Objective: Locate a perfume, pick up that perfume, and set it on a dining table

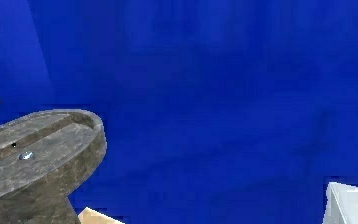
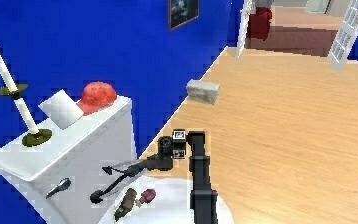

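Blue walls (image 2: 87,40), wood floor (image 2: 287,110). My fingers (image 2: 115,169) grip nothing. Right beside them a small dark blob (image 2: 137,197), probably the perfume, lies on the white rounded surface. So: found, I'd say; pickup and set-down still to do.

The arm (image 2: 201,185) is a dark, near-black square bar with flat faces, in the lower middle of the arm side view. At its upper end sit two small white squares (image 2: 178,134) with black marks. Left of them, the gripper (image 2: 101,184) has a dark blocky body and two thin dark fingers (image 2: 127,167) with small rounded tips.
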Robot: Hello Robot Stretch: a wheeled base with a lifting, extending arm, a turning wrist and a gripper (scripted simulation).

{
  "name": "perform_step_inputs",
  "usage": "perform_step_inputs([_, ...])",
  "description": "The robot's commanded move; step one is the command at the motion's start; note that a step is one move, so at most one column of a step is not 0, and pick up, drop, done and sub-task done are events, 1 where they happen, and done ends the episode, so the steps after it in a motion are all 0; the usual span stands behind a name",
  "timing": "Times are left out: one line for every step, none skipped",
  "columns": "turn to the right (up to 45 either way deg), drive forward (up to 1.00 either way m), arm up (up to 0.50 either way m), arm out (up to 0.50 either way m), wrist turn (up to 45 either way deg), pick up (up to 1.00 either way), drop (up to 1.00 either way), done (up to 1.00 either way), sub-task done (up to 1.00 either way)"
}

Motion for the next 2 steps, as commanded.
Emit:
perform_step_inputs([0.0,0.0,0.0,0.0,42.0,0.0,0.0,0.0,0.0])
perform_step_inputs([0.0,0.0,-0.3,0.0,0.0,0.0,0.0,0.0,0.0])
